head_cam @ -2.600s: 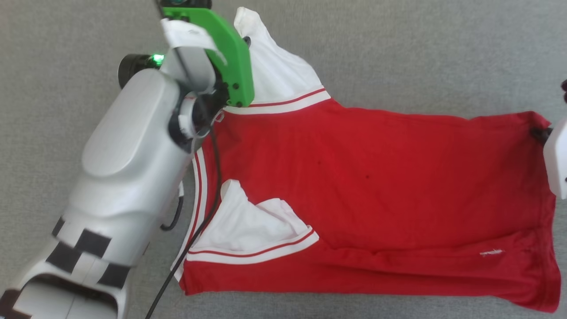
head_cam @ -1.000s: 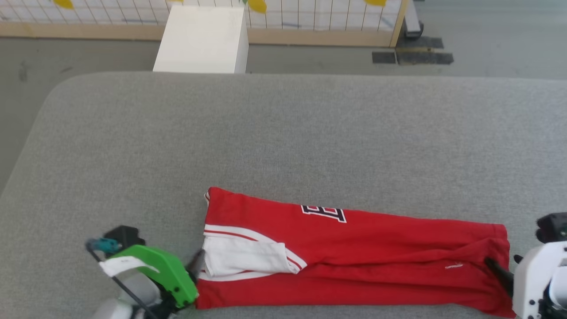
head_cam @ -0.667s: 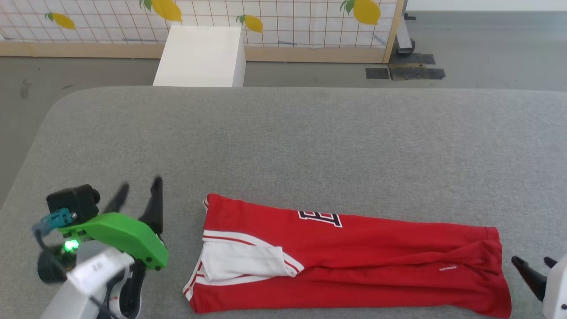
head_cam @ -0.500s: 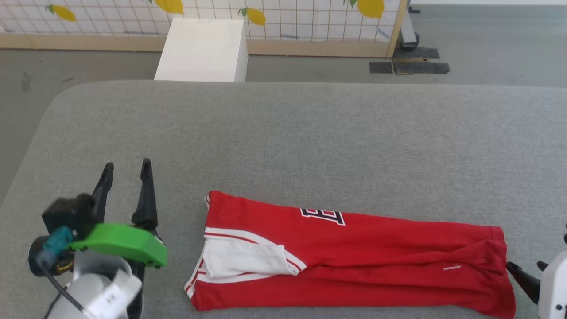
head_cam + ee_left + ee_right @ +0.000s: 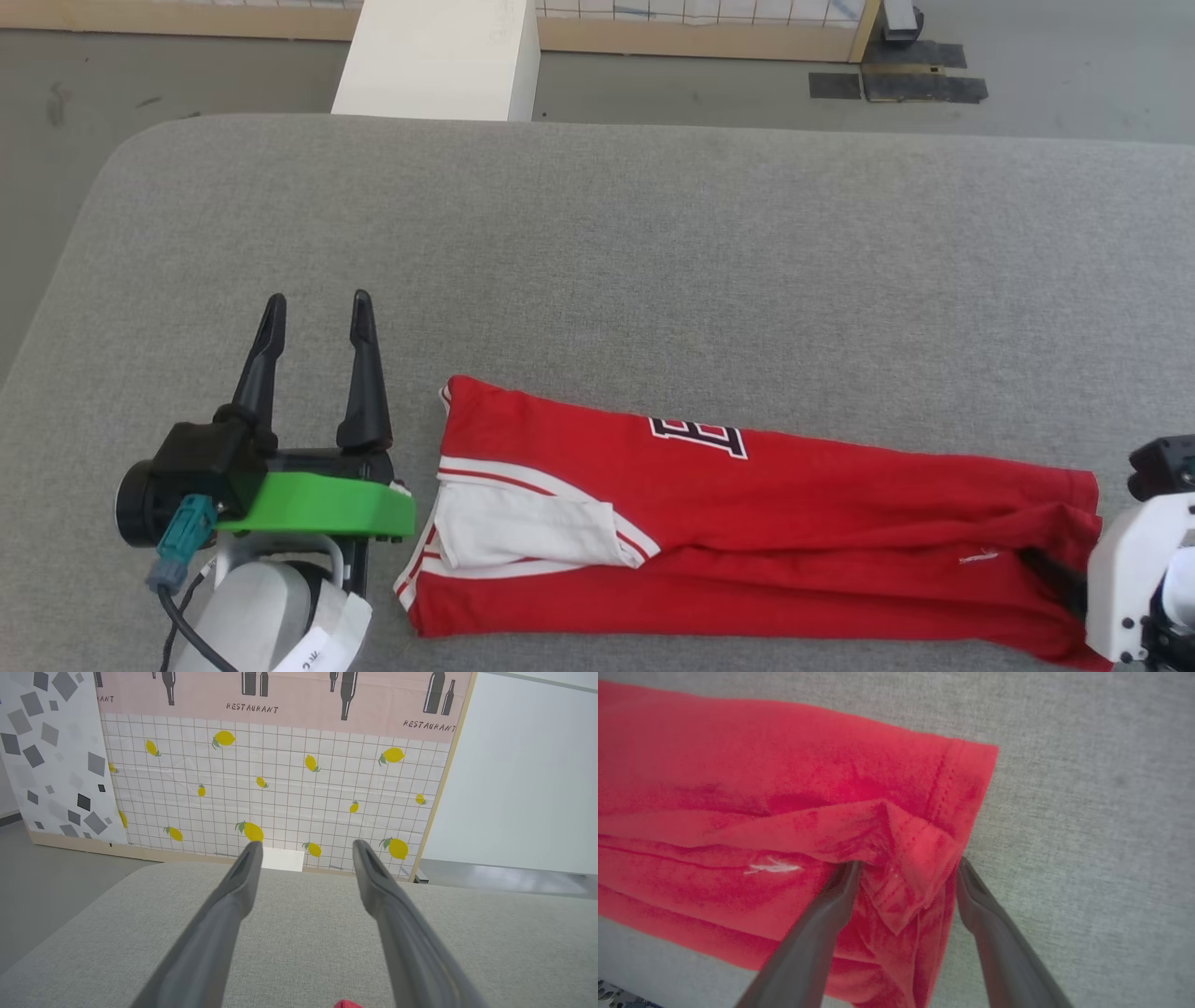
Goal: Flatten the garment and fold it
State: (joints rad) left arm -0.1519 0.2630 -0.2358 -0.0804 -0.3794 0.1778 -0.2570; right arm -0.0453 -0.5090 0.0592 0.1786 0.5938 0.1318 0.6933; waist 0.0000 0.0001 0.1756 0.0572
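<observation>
Straddles the bunched hem of the garment point(image 5: 794, 523) with the right gripper point(image 5: 909, 863) parted, holds the left gripper point(image 5: 318, 299) parted, empty, beside it.

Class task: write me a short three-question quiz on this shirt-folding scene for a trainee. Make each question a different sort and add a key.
1. True or false: the left gripper is gripping the garment.
2. What lies between the open fingers of the right gripper? A. the black lettering. B. a raised red hem fold. C. bare grey cushion alone.
3. Fill in: the white sleeve lies at the garment's end nearer the ___ gripper.
Key: 1 false; 2 B; 3 left.
</observation>
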